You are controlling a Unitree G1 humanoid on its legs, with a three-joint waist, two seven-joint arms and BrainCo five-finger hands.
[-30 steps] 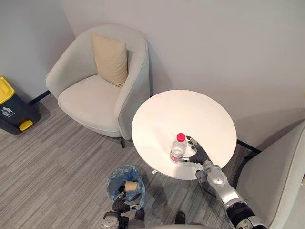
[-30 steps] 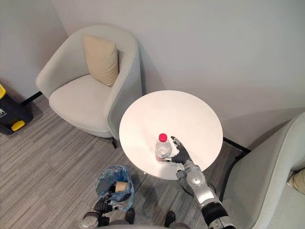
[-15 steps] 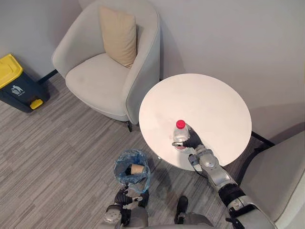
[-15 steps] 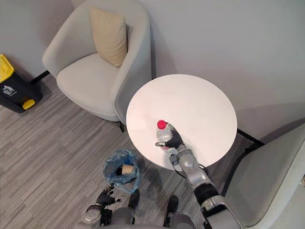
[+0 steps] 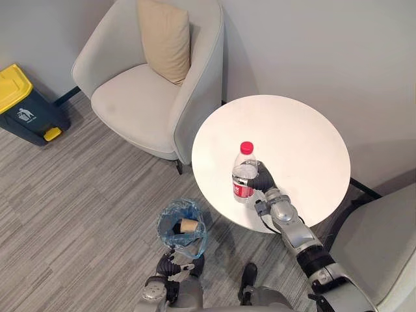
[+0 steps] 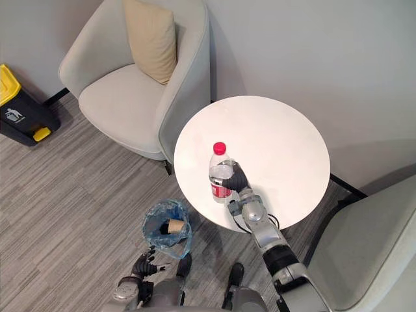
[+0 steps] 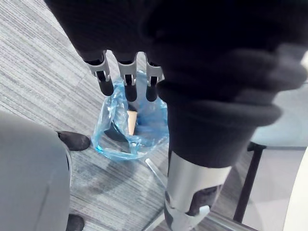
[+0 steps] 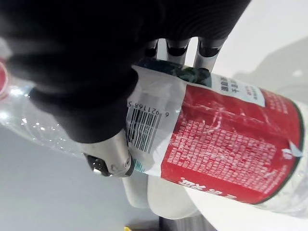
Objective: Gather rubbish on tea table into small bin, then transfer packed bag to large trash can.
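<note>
Fingers [image 8: 178,48] and thumb of the right hand [image 5: 263,179] curl round the labelled middle of the water bottle [image 5: 243,177], gripping it from its four o'clock side. The bottle is held tilted over the eight o'clock part of the tea table [image 5: 299,136]. The left hand [image 7: 126,82], fingers straight, hangs above the small bin [image 5: 182,227].

The water bottle [image 5: 244,170] wears a red and white label [image 8: 216,144] with a barcode [image 8: 144,126] and a row of digits beside it, plus dense white print (too fine to read). The yellow-lidded trash can [image 5: 38,125] bears a white pictogram [image 5: 26,116].
</note>
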